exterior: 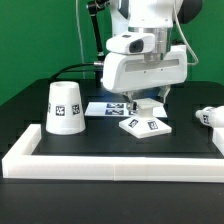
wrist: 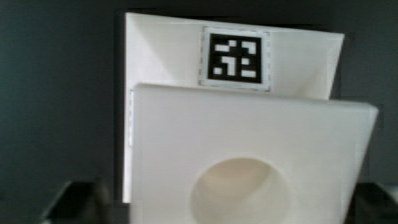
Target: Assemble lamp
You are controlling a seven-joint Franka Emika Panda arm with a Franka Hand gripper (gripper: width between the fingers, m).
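The white lamp base (exterior: 146, 123) lies flat on the black table in the middle, with marker tags on top. My gripper (exterior: 148, 101) is straight above it, lowered to its raised back part. In the wrist view the base (wrist: 231, 120) fills the picture, with one tag and a round socket hole (wrist: 249, 190). My dark fingers (wrist: 75, 202) stand apart, one at each side edge of the base; contact does not show. The tapered shade (exterior: 65, 107) stands at the exterior view's left. The round bulb (exterior: 208, 117) lies at the exterior view's right edge.
The marker board (exterior: 103, 106) lies flat behind the base, between it and the shade. A raised white border (exterior: 110, 165) runs along the table's front and up its left side (exterior: 22, 142). A green wall stands behind.
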